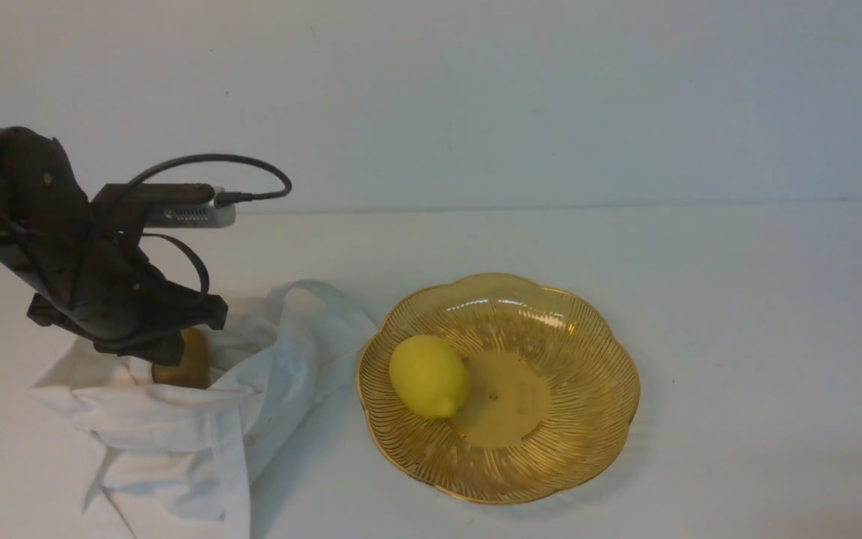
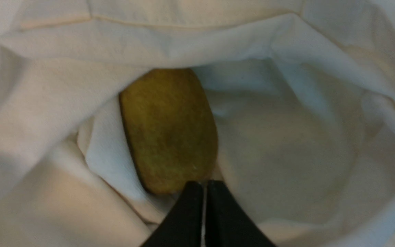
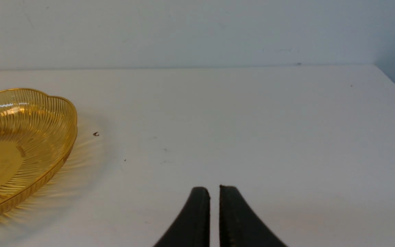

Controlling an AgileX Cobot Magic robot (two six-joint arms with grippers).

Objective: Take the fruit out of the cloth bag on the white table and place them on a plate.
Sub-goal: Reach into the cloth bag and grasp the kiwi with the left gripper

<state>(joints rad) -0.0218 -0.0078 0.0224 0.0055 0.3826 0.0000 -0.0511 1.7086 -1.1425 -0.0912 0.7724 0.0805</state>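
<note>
The fruit (image 2: 168, 130), a dull brown-olive oval, lies inside the open mouth of the white cloth bag (image 2: 303, 144), tucked under a fold of fabric. My left gripper (image 2: 204, 184) is shut and empty, its tips just at the fruit's near end. In the front view the left gripper (image 1: 165, 346) hangs over the cloth bag (image 1: 199, 427) at the left of the white table (image 1: 738, 374), with the fruit (image 1: 190, 363) peeking out below it. The amber plate (image 1: 551, 449) sits right of the bag. My right gripper (image 3: 214, 189) is shut on nothing, low over the table beside the plate (image 3: 39, 130).
A bright yellow lemon (image 1: 429, 376) rests on the plate's left side. The bag's strap and loose cloth spread toward the front edge. A pale wall rises behind the table, and the table's right edge (image 3: 394, 85) shows in the right wrist view.
</note>
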